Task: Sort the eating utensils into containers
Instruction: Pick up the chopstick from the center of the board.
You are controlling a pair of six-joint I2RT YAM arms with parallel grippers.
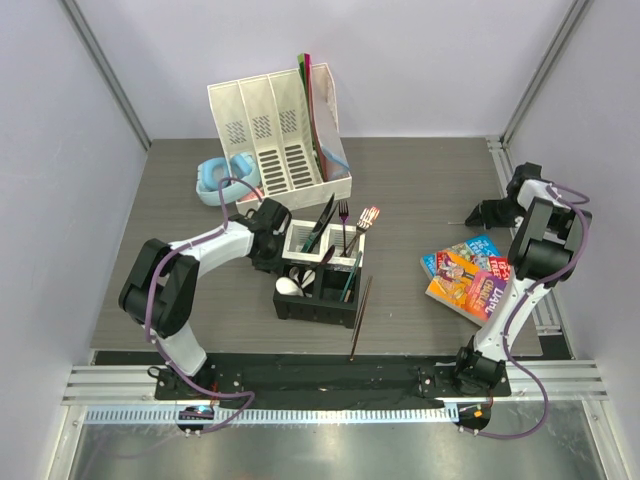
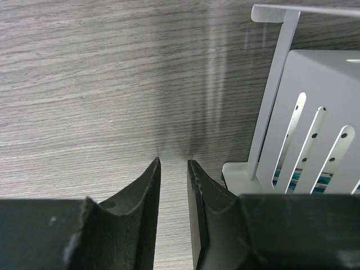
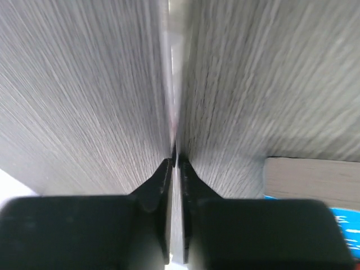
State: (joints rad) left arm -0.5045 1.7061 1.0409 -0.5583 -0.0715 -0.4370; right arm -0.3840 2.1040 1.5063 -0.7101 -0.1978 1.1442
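Observation:
The four-cell caddy (image 1: 318,272), white cells behind and black in front, stands mid-table. It holds a white spoon (image 1: 288,285), black pieces (image 1: 322,222) and a purple fork (image 1: 343,216). Brown chopsticks (image 1: 360,315) lie against its right side. My left gripper (image 1: 274,246) sits at the caddy's left. In the left wrist view that gripper (image 2: 174,162) is open on bare table, with a white slotted wall (image 2: 315,112) to its right. My right gripper (image 1: 487,212) is at the far right of the table. In its wrist view the gripper (image 3: 175,161) is shut on a thin, blurred silvery utensil (image 3: 170,84).
A tall white file organiser (image 1: 280,140) stands at the back, with blue headphones (image 1: 218,180) to its left. A colourful book (image 1: 470,275) lies near the right arm, and its edge (image 3: 315,180) shows in the right wrist view. Walls close both sides.

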